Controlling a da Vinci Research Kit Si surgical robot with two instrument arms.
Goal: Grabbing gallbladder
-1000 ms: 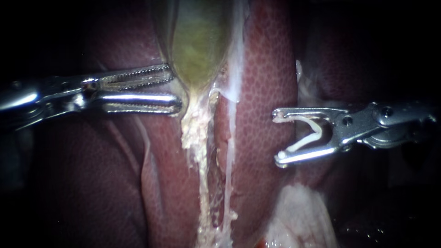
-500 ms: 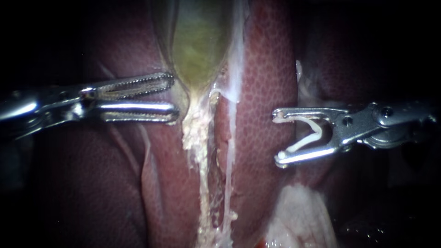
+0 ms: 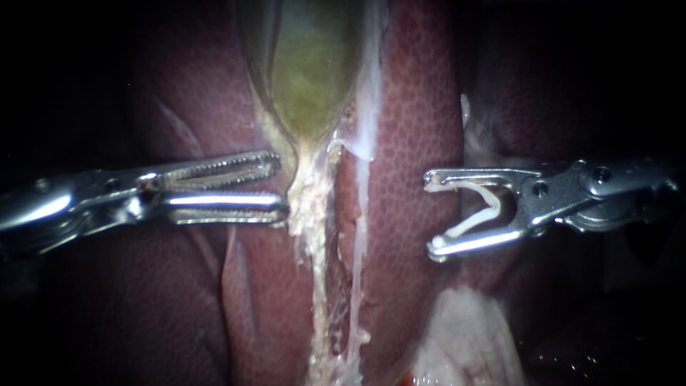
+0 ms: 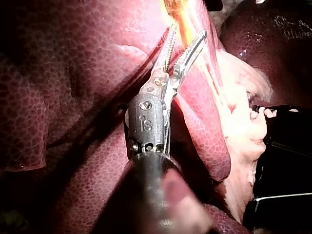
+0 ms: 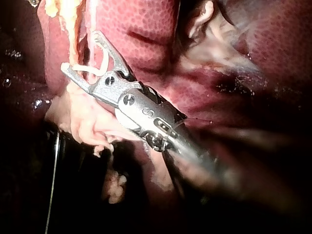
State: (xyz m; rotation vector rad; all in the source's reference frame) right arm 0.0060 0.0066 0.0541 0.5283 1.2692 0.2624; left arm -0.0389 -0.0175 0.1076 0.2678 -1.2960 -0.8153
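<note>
**Poised at the taper, nothing gripped**

The gallbladder (image 3: pixel 307 78) lay green in the cleft of the liver (image 3: pixel 414 143), narrowing into pale, frayed tissue. A bite here might catch only that strand, or tear the thin wall. The jaws of the left instrument (image 3: pixel 280 187) stood slightly apart, tips just beside the taper. The right instrument (image 3: pixel 431 213), well apart, cradled a white clip (image 3: pixel 493 207) between wide jaws.

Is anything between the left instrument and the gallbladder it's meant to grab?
Nothing visible does. The left instrument, pincer open, lies beside the narrow end of the gallbladder, over bare liver. The right instrument, open around a white clip, is apart across the liver.
</note>
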